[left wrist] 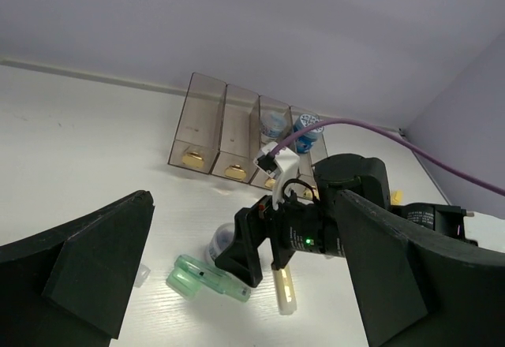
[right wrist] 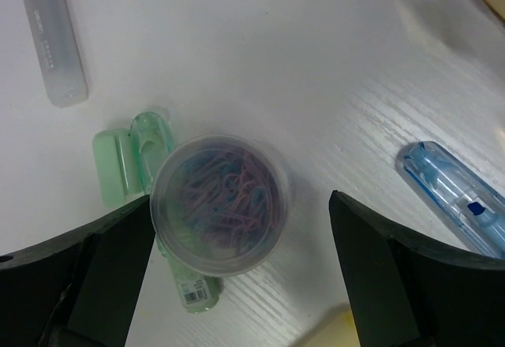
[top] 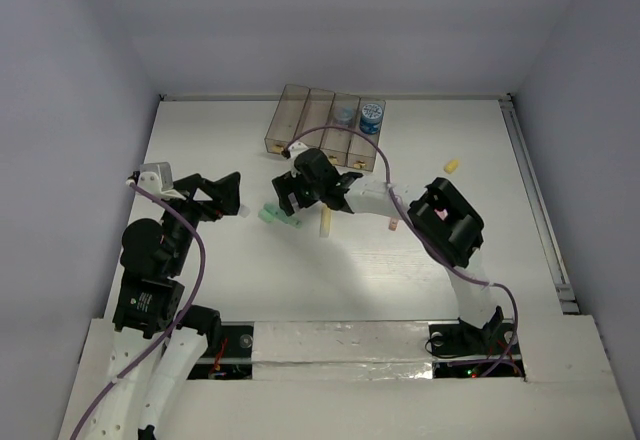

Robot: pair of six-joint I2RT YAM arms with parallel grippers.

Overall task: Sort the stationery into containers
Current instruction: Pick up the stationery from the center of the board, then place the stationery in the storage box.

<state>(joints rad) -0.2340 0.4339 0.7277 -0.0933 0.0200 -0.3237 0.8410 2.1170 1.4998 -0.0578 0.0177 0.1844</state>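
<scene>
While most of the stationery lies loose on the table [top: 480, 260], sorting looks barely begun: of four far bins [top: 283, 125], the right two each hold a blue tub [top: 372, 115] (the left two look empty). The right gripper [top: 288, 198] hangs spread wide astride a clip tub [right wrist: 219, 205], untouched; the left gripper [top: 232, 195], also spread, carries nothing. Green [right wrist: 118, 166], blue [right wrist: 458, 197] and orange-capped [right wrist: 51, 39] sticks lie close by.

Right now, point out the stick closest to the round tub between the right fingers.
The green stick: the tub overlaps it, while the blue stick and the orange-capped stick lie apart from it.
</scene>
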